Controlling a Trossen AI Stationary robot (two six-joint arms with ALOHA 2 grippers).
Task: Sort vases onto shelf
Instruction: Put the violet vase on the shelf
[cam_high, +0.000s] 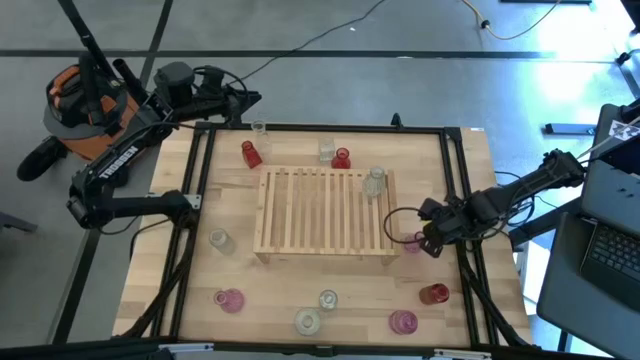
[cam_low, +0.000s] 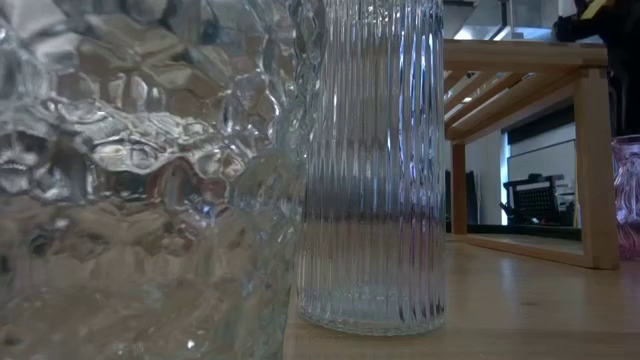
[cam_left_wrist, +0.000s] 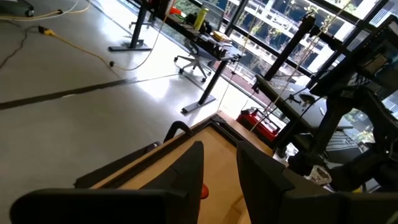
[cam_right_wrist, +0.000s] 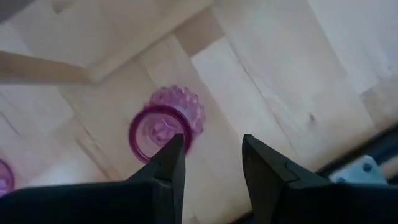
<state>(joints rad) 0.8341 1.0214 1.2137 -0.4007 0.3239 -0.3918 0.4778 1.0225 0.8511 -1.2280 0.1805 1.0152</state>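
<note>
The shelf (cam_high: 325, 212), a rack of pale slats, stands mid-table and carries one clear vase (cam_high: 375, 182) at its far right corner. The other vases stand on their bases on the tabletop around it. Among them are a red one (cam_high: 250, 154), a clear and a red one (cam_high: 342, 158) by the far edge, and several pink, clear and red ones along the near edge. My right gripper (cam_high: 432, 240) (cam_right_wrist: 211, 165) is open, just right of a knobbly pink vase (cam_high: 412, 243) (cam_right_wrist: 165, 127) and above it. My left gripper (cam_high: 245, 100) (cam_left_wrist: 217, 174) is open past the table's far left corner.
A black frame (cam_high: 455, 200) runs around the tabletop, and its right rail passes under my right arm. In the low view a ribbed clear vase (cam_low: 370, 170) and a knobbly glass one (cam_low: 140, 170) fill the foreground. An orange vacuum (cam_high: 75, 105) sits on the floor.
</note>
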